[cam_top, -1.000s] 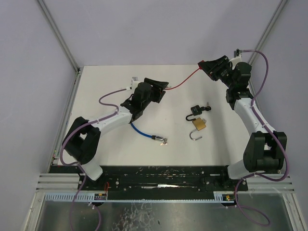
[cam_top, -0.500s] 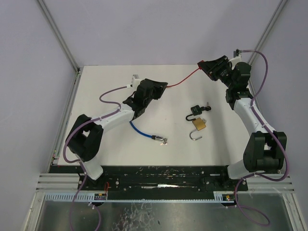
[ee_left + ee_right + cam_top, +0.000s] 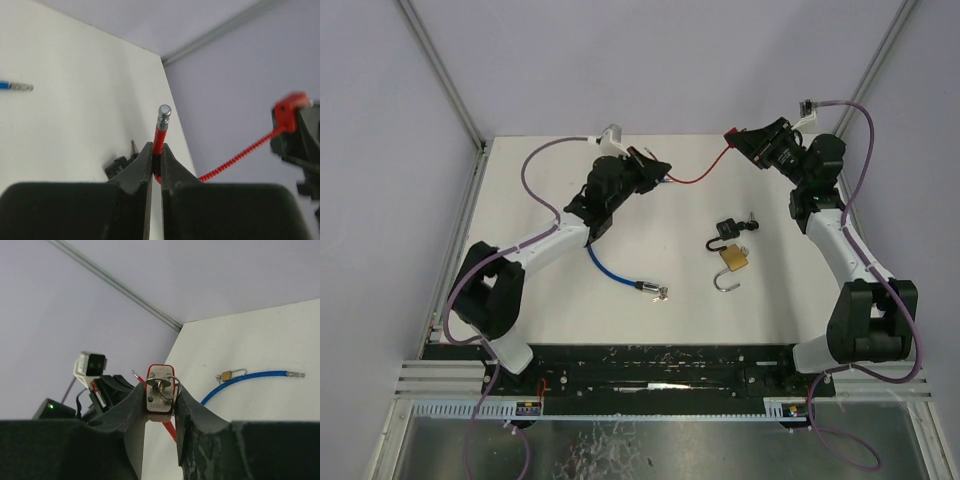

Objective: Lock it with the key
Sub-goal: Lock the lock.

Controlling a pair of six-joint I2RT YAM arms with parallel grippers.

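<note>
left claw [image 3: 156, 148] was clamped on the red cable [image 3: 159, 131] end, right claw [image 3: 160, 393] on the red lock body [image 3: 159, 403] with its key [image 3: 157, 385]; joining and locking apparently remained.

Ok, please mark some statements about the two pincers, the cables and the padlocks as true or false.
1. The left pincer is shut on the red cable. True.
2. The right pincer holds the blue cable. False: it holds the red lock body; the blue cable lies on the table.
3. A key sits in the red lock body. True.
4. The brass padlock is in the left pincer. False: it lies on the table, beside the black padlock.
</note>
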